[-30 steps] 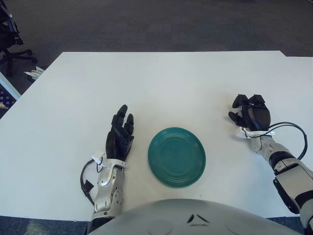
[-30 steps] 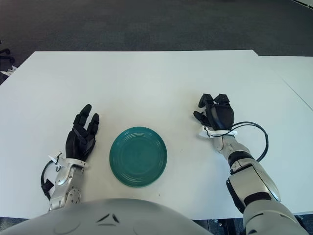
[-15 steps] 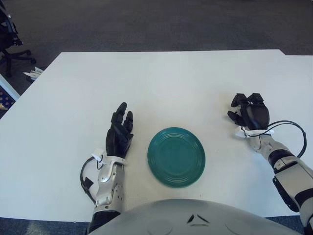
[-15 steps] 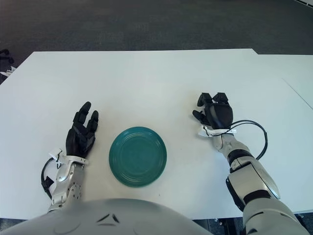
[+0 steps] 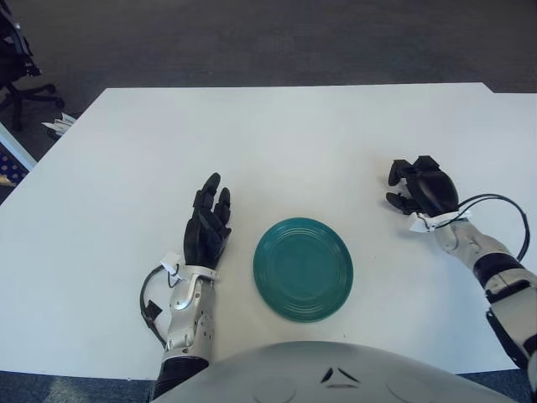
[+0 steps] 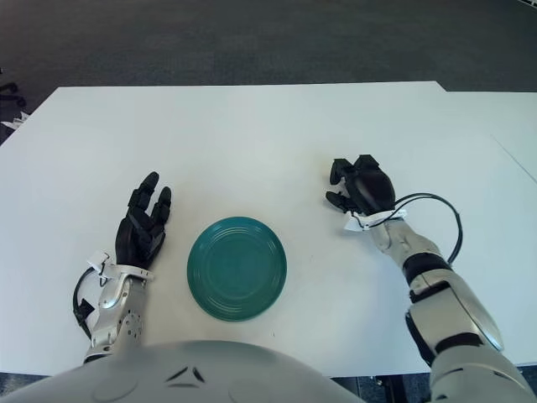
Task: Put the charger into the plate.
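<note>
A round teal plate (image 5: 303, 269) lies bare on the white table (image 5: 277, 143), near its front edge. My left hand (image 5: 207, 225) shows just left of the plate, palm turned up and toward the plate with fingers straight and spread, holding nothing. My right hand (image 5: 413, 186) is to the right of the plate and a little farther back, low over the table, with its black fingers curled in toward the palm. No charger shows in either view; what lies under the curled right hand is hidden.
A black cable (image 5: 497, 204) loops from the right wrist. Dark carpet lies beyond the table's far edge. An office chair (image 5: 15, 59) stands off the far left corner, with some white scraps (image 5: 57, 126) near that edge.
My right hand has shifted slightly left and away from me, turning its wrist so the fingers point more toward the plate. The left hand and plate have barely moved.
</note>
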Motion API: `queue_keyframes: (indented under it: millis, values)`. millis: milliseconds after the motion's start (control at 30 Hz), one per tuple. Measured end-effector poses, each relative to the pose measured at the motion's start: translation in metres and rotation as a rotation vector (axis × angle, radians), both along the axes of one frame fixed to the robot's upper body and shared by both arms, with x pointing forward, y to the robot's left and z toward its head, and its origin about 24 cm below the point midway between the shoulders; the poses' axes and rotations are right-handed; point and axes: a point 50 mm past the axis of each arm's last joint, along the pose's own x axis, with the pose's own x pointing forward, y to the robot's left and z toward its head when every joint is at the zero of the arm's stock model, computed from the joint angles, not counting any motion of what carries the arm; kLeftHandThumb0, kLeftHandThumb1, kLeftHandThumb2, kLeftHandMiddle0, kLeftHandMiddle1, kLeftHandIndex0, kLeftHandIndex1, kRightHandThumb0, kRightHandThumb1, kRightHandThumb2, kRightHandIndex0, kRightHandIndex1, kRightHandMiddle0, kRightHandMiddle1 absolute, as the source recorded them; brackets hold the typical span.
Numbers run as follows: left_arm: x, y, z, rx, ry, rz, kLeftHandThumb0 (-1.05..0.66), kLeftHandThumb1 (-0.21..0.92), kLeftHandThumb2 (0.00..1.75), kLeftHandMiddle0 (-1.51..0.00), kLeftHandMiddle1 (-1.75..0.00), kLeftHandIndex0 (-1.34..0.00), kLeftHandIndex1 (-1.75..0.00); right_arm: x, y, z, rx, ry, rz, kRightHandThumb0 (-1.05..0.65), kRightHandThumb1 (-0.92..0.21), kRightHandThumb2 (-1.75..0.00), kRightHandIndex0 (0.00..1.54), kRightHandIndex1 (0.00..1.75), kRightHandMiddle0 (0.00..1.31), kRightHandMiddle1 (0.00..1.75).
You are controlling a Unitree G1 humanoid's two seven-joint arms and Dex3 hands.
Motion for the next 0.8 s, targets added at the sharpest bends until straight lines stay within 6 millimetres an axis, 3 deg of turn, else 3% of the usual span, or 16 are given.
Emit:
queue_keyframes:
  millis: [467,800]
  values:
    - [0.001,-0.001,-0.001,0.004,0.001,-0.011,-1.05,0.92,1.02,-0.19,-0.01,-0.02,-0.61,-0.006,0.017,0.051,0.019,-0.071,-0.014,-0.47,-0.34,-1.28,1.20,1.75,0.59,1.75]
    - [0.001,-0.003,0.000,0.017,-0.003,-0.020,-1.05,0.92,1.02,-0.19,-0.01,-0.02,-0.62,-0.012,0.029,0.056,0.030,-0.011,0.007,-0.48,-0.31,-1.33,1.17,1.75,0.62,1.75]
